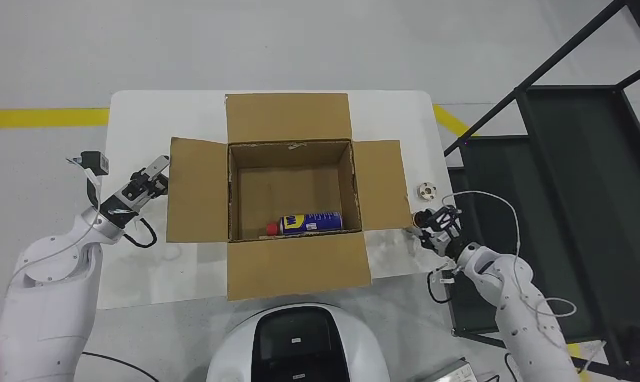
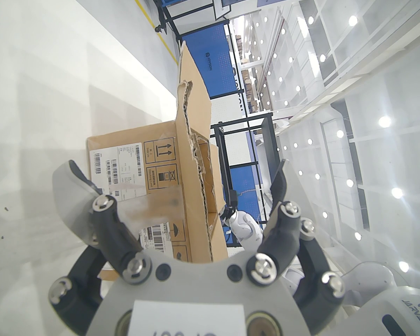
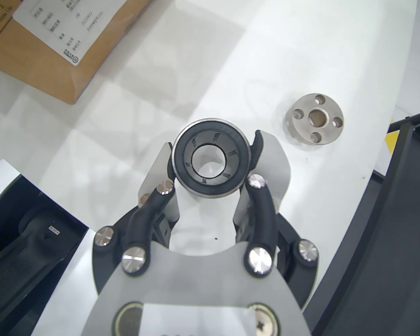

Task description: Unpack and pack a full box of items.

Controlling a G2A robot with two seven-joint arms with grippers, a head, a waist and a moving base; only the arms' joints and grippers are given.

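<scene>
Box (image 1: 198,190) sits mid-table (image 1: 400,117), all four flaps folded out. Inside it, one blue-and-yellow spray can (image 1: 306,222) lies along the near wall. Right gripper (image 3: 213,148) jaws are clamped on a black bearing ring (image 3: 238,162), off the box's right side, with a metal flange (image 3: 314,118) on the table near it. Left gripper (image 2: 182,183) jaws are wide and empty, by the left flap. Yellow floor line (image 1: 50,116); dark steel frame (image 1: 540,172) to the right.

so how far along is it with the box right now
Done: the cardboard box stands open with one spray can showing inside, and a metal flange lies on the table beside it. In hand: the right claw is shut on a black bearing over the table; the left claw is open, empty. Left: if this is unpacking, probably just the can.
</scene>
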